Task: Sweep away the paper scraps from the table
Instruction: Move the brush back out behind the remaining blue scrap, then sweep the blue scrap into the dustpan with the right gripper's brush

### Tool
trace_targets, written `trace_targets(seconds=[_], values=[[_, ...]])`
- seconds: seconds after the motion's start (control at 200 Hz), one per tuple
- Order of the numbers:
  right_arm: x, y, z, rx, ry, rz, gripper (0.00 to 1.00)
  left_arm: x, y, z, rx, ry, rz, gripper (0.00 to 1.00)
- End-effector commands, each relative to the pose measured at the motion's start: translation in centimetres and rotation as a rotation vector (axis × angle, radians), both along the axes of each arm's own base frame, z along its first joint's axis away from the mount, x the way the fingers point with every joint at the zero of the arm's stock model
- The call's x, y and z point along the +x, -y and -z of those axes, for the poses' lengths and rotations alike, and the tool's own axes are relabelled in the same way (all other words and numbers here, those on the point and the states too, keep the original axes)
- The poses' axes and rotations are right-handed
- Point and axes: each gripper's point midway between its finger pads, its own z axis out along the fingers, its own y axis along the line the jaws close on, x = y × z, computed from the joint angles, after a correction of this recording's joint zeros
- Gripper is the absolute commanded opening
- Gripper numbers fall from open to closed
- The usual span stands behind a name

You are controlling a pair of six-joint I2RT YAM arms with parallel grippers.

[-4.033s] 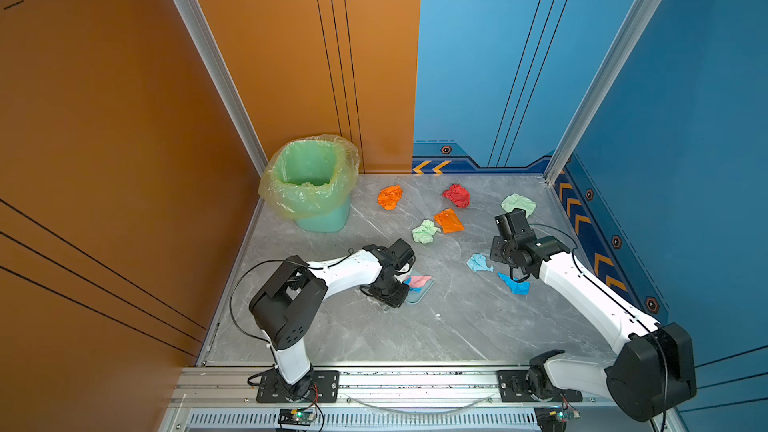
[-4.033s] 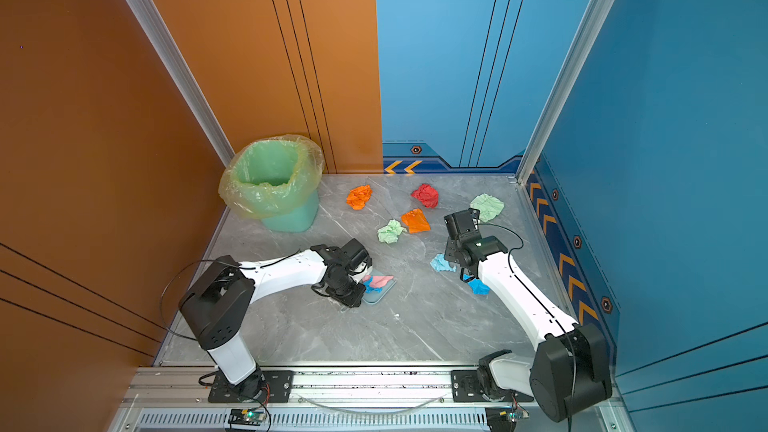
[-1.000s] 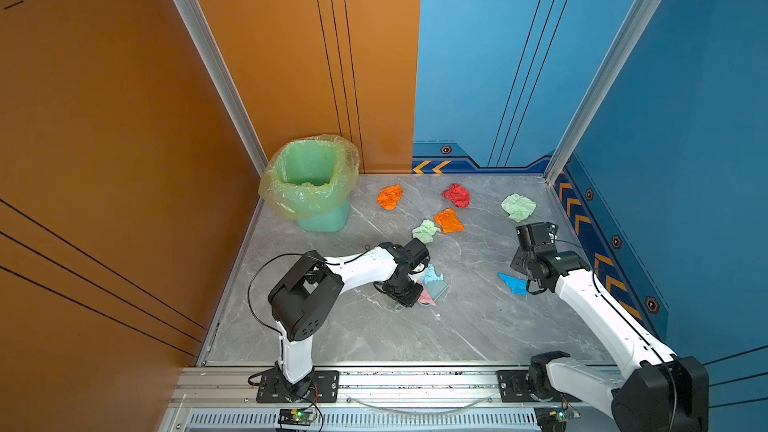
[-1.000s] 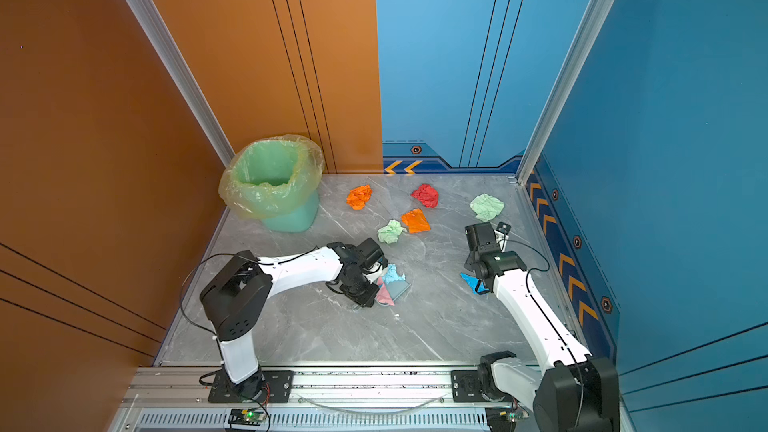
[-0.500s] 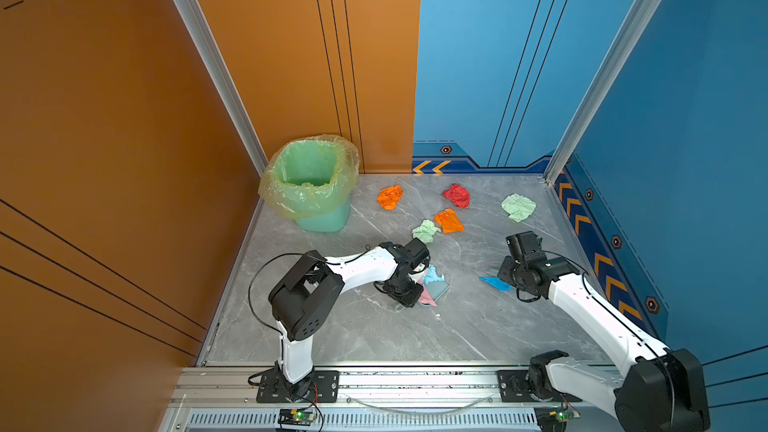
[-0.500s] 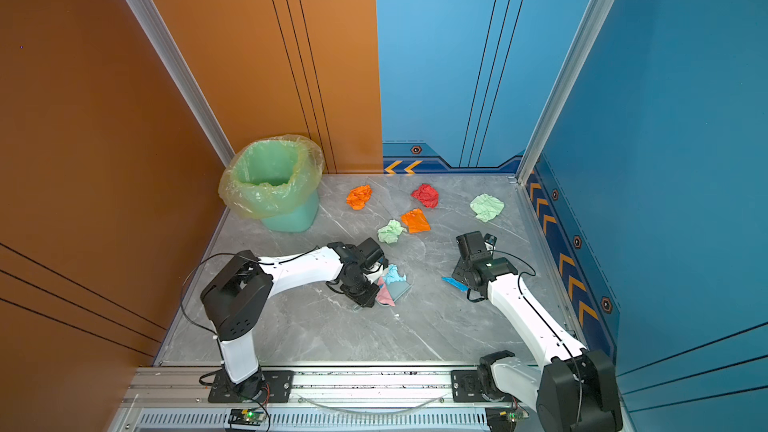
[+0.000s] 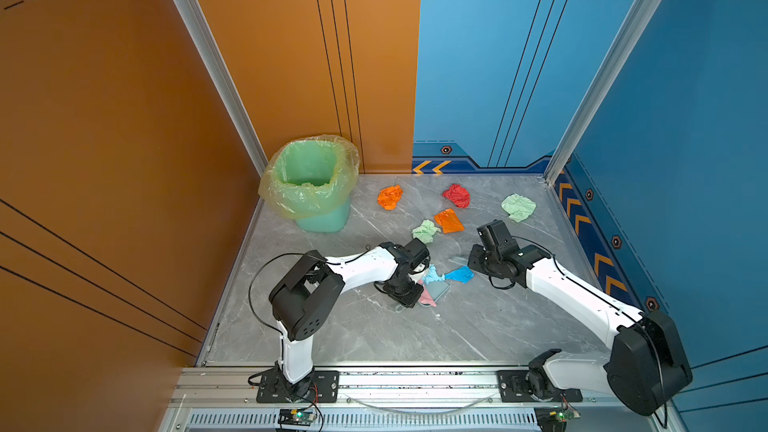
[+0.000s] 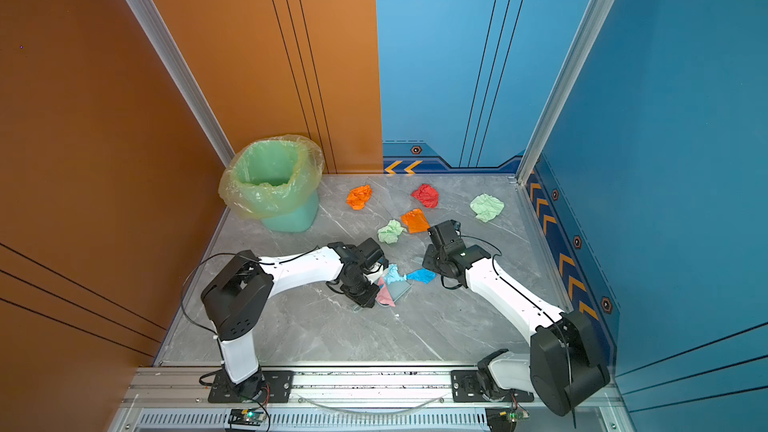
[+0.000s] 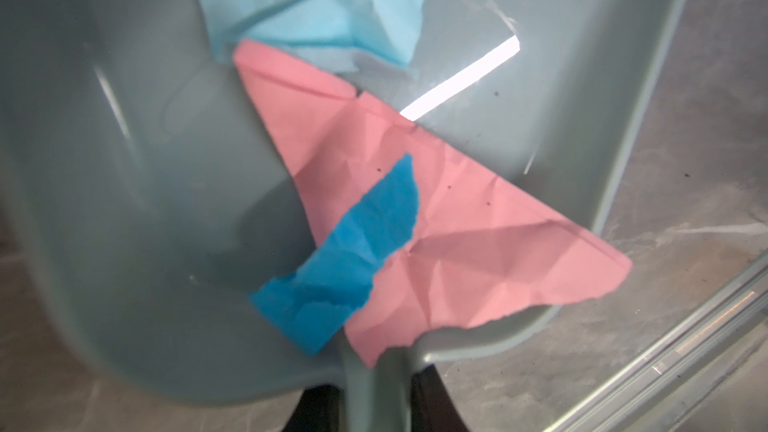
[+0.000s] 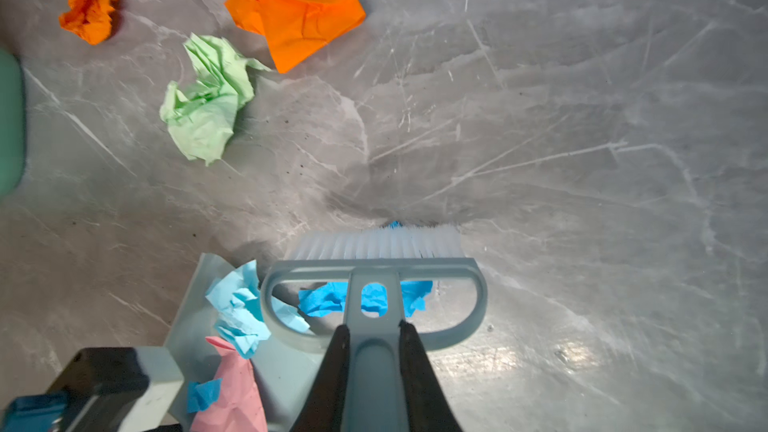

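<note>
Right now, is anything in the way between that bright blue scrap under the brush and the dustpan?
Partly. A pale blue scrap sits crumpled on the dustpan lip, directly beside the bright blue scrap under the brush. It could get shoved along; nothing else visible lies between them.

No legible text; only yellow chevron arrows (image 7: 432,167) on the blue wall skirting (image 7: 459,160).

left arm (image 7: 357,268), right arm (image 7: 569,292) stretch low toward centre; left fingers (image 9: 313,411), right fingers (image 10: 332,376) pinched tight.
</note>
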Motion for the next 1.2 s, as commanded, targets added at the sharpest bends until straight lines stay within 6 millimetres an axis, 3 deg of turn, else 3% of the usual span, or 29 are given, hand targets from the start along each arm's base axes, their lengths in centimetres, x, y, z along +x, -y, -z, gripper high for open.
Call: trace_targets(seconds=[0.0,0.14,0.275,0.39,0.526,0.656,0.961,1.196], values=[[1.6,1.1,-3.3,-0.06,0.11,0.008,0.0,-2.1,-1.1,2.0,0.072,-0.087,0.019,0.0],[1.8,4.0,-4.3,-0.159,0.118,0.04,0.0,-2.1,-1.1,2.0,0.073,-0.09,0.02,0.0],[0.7,6.2,-3.1,-0.23,0.056,0.068,0.0,-2.1,-1.0,2.1,0.069,-0.095,0.019,0.0],[-0.5,6.9,-1.7,-0.262,0.005,0.071,0.0,-2.2,-1.0,1.9,0.069,-0.101,0.022,0.0],[-1.5,7.2,-0.3,-0.273,-0.039,0.065,0.0,-2.7,-1.6,1.4,0.095,-0.118,0.032,0.0],[-1.7,7.3,-0.1,-0.274,-0.038,0.067,0.0,-2.9,-2.4,0.4,0.114,-0.114,0.047,0.0],[-1.3,6.6,0.1,-0.266,-0.049,0.036,0.0,-1.4,-2.6,-2.8,0.073,-0.021,0.023,0.0],[-1.0,5.0,0.6,-0.239,-0.053,-0.009,0.0,-1.5,-2.6,-2.3,0.083,-0.036,0.021,0.0]])
